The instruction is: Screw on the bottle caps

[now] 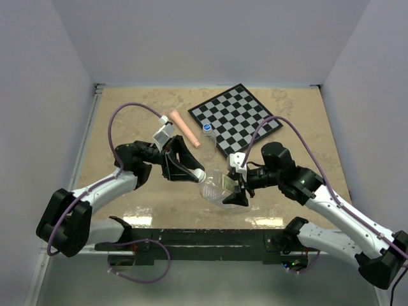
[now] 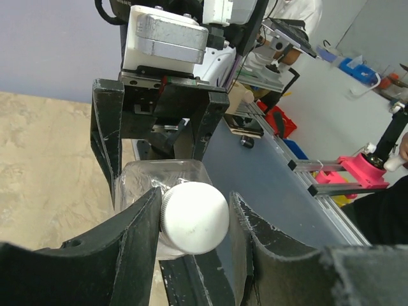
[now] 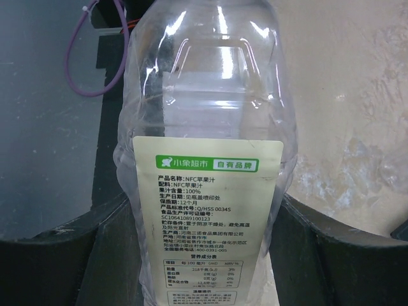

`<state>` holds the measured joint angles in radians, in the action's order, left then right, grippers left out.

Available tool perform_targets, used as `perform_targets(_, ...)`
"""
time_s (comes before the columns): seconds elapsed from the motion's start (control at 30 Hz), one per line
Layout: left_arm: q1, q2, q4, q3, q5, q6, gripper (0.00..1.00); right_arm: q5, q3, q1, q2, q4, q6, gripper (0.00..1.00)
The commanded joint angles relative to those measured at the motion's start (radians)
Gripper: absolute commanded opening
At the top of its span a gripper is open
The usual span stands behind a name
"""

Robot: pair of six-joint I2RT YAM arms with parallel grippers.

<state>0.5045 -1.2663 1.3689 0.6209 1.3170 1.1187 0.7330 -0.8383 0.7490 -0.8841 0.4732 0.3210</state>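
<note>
Left claw [image 1: 196, 173] — cap [image 2: 193, 218] clamped, table edge [image 1: 178, 220] close

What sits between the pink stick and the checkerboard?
In the top view, the tiny bottle, with the blue cap on top, stands between the pink stick and the checkerboard, close to the board's left edge.

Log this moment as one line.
left pincer: shut on white cap at large bottle mouth | right pincer: holding large bottle body | small bottle: by checkerboard, blue cap on top

bright, even overhead light, soft shadows, glare on the table [image 1: 153, 207].
</note>
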Motion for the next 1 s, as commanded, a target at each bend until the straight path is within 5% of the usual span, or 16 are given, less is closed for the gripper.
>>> perform_targets(0.0,0.045,-0.024,0.529,-0.032,0.134,0.110,0.09,0.106,-0.111,0.016,0.030,-0.361,0.056,0.00)
perform_targets(0.23,0.045,-0.010,0.527,-0.030,0.129,0.099,0.29,0.101,-0.108,0.015,0.028,-0.360,0.061,0.00)
perform_targets(0.57,0.025,0.013,0.530,-0.030,0.103,0.075,0.79,0.094,-0.104,0.012,0.034,-0.355,0.061,0.00)
perform_targets(0.97,-0.070,0.067,0.529,-0.039,0.039,0.058,0.94,0.065,-0.082,0.004,0.031,-0.344,0.075,0.00)
